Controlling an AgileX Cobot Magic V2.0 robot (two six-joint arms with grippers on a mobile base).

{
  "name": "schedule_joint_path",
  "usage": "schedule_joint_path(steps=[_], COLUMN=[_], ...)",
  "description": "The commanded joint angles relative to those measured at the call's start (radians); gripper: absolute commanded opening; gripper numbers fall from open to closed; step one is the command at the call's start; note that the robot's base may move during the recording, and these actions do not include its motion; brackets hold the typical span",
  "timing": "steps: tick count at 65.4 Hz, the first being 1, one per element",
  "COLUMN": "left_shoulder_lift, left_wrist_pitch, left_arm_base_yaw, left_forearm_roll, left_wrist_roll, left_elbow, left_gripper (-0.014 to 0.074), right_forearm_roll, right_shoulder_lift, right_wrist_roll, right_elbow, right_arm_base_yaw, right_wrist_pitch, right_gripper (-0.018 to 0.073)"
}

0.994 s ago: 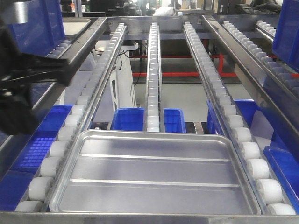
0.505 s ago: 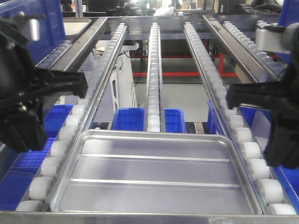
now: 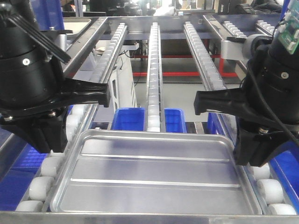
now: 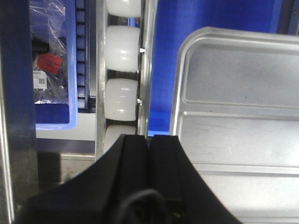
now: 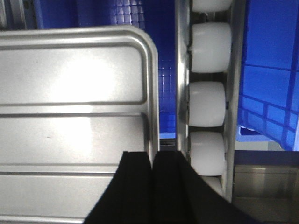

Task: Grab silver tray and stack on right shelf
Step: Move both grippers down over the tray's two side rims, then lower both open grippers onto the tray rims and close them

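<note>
I am holding the left gripper (image 4: 150, 137) clenched on nothing beside the silver tray (image 3: 154, 177)'s left rim; the right gripper (image 5: 152, 156), also clenched, is hanging over its right rim; the tray is lying lower centre on the shelf (image 3: 154, 70); I judge both should be opening evenly before pinching.

So the steel-framed roller shelf (image 3: 153, 70) has sloping rails of small white rollers (image 3: 41, 186) and a polished steel front bar (image 3: 149, 218). Sitting flat on it: a shiny rectangular silver tray (image 3: 154, 172), right down by that bar, between the outer rails.
</note>
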Motion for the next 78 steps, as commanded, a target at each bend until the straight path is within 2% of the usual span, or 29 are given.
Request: schedule_joint_path(steps=[1, 26, 40, 50, 53, 63, 65, 69, 78], left_shoulder_lift=[-0.032, -0.032, -0.032, -0.032, -0.032, -0.022, -0.021, -0.012, 0.003], left_wrist_pitch=[-0.022, -0.025, -0.075, -0.039, -0.024, -0.089, -0.098, -0.095, -0.090], left_arm_base_yaw=[-0.009, -0.009, -0.009, -0.009, -0.009, -0.015, -0.019, -0.026, -0.028], left_forearm_roll=[0.021, 0.021, 0.021, 0.021, 0.021, 0.010, 0.001, -0.011, -0.024], left_wrist_roll=[-0.012, -0.011, -0.001, -0.001, -0.001, -0.001, -0.001, -0.001, -0.001], left_elbow=[-0.031, -0.031, -0.031, -0.031, -0.031, -0.031, -0.031, -0.031, -0.031], left_gripper=[-0.0094, -0.0094, -0.0094, -0.0085, -0.0040, 0.0329, 0.0369, 0.0403, 0.0386], right_forearm_roll=[-0.016, -0.016, -0.013, -0.013, -0.013, -0.012, -0.012, -0.012, -0.012], right_shoulder_lift=[-0.029, -0.029, -0.029, -0.029, -0.029, -0.026, -0.023, -0.012, 0.015], right_wrist_roll=[-0.012, -0.011, -0.011, -0.011, -0.011, -0.011, -0.011, -0.011, -0.011], right_elbow=[-0.032, -0.032, -0.032, -0.032, -0.032, -0.032, -0.032, -0.032, -0.031], right_arm_base_yaw=[-0.002, -0.002, -0.002, -0.002, -0.002, -0.002, -0.002, -0.002, -0.002], right_wrist_pitch=[0.000, 0.006, 0.012, 0.014, 0.012, -0.015, -0.023, -0.025, -0.010], right_gripper=[0.0077, 0.0077, 0.0078, 0.0085, 0.0099, 0.0218, 0.0253, 0.0337, 0.0536])
